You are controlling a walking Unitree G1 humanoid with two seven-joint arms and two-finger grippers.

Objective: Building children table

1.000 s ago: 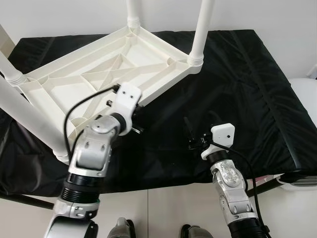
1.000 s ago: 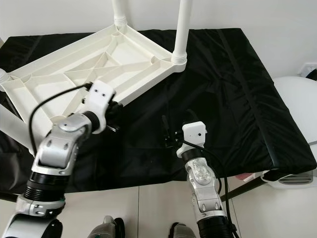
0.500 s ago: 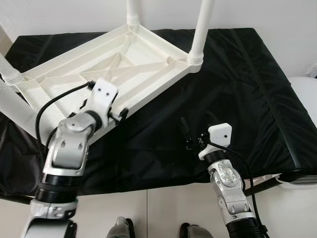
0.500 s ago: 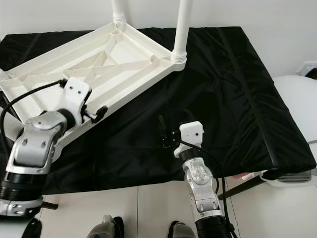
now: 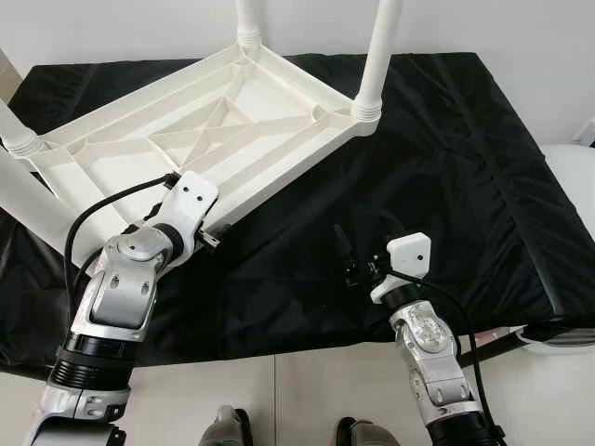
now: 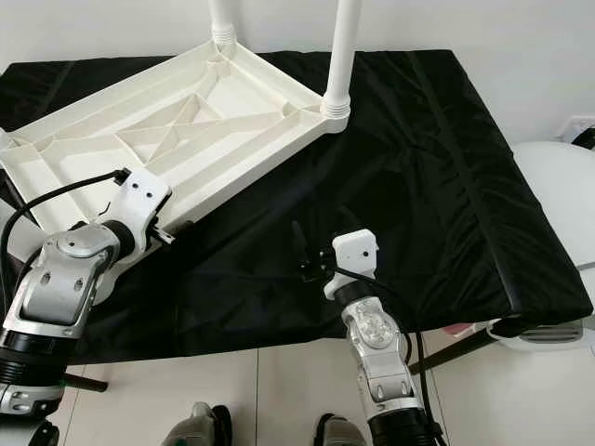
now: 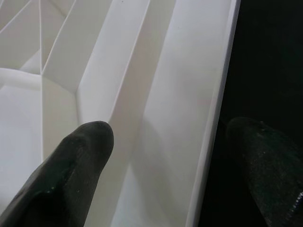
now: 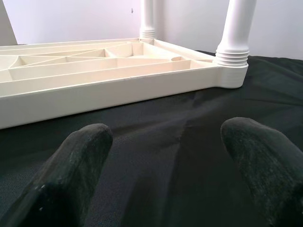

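white plastic children table (image 5: 204, 139) lies upside down on the worktop (image 5: 465, 177), which is covered by a black cloth. it sits over the worktop's far left part, ribbed underside facing up, its near left corner stopping short of the worktop's left edge. legs (image 5: 379, 56) stand up from the corners: two at the far side, more at the left edge, one thick white leg (image 5: 37, 209) slanting across the near left.

left gripper (image 7: 189, 156) is at the near long rim of the children table, about midway along it. in the left wrist view the jaws are spread and straddle the rim: one finger (image 7: 71, 175) over the white ribbed inside, the other finger (image 7: 270, 165) over the black cloth outside. jaws are released, not clamped; can't tell if either finger touches the plastic.

right gripper (image 5: 363, 246) is low over the black cloth near the middle of the worktop's near edge, well apart from the children table. right wrist view looks along it toward the table's rim and a leg socket (image 8: 232, 66). jaws are spread wide, released, holding nothing, cloth showing between the fingertips (image 8: 80, 156).

white rounded object (image 5: 572, 177) sits past the worktop's right edge. pale tile floor (image 5: 307, 390) below the near edge.
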